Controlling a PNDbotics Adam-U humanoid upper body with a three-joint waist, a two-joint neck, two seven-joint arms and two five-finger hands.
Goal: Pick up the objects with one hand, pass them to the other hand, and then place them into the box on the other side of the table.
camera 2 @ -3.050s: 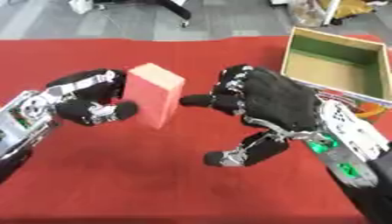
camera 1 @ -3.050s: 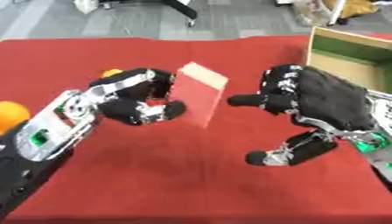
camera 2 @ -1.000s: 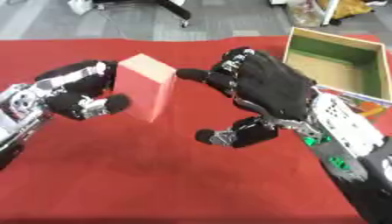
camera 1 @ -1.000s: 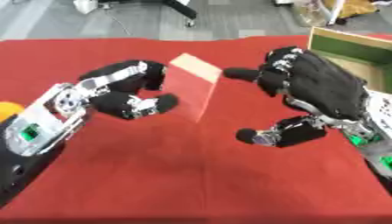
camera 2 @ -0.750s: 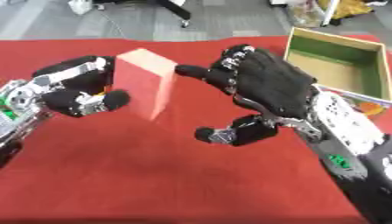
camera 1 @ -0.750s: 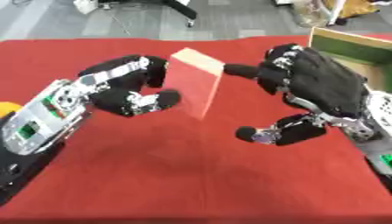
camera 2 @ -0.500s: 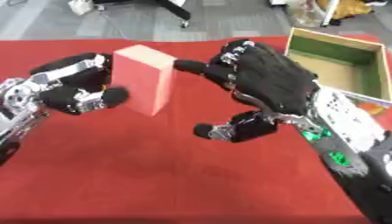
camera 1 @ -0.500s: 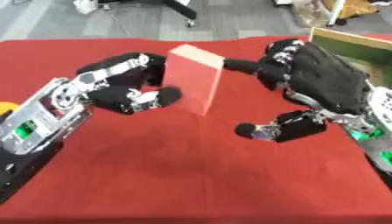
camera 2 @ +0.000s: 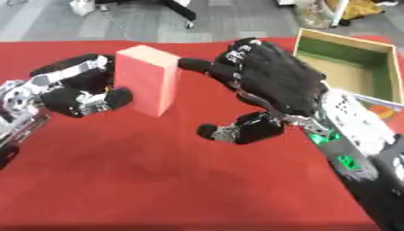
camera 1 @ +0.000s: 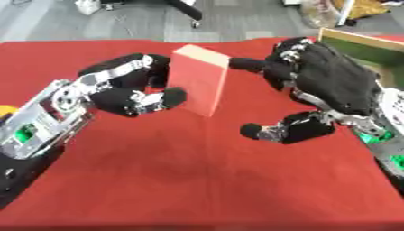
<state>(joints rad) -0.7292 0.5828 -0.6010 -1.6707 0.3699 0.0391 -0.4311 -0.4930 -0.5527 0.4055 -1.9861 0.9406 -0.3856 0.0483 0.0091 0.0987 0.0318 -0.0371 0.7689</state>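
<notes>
The red block [camera 1: 197, 79] stands upright above the red tablecloth [camera 1: 197, 180], grasped by the left hand [camera 1: 130, 90]: its thumb presses the block's near face low down, and its curled fingers [camera 1: 142, 63] wrap the far left side. The right hand [camera 2: 272, 88] is mostly curled just to the right of the block. Its extended index fingertip reaches the block's upper right edge, though contact cannot be told for sure, and its thumb [camera 2: 233, 128] hangs apart, lower right of the block, grasping nothing. The open box [camera 2: 351, 70], green inside, sits beyond the right hand's back, at the table's right edge.
</notes>
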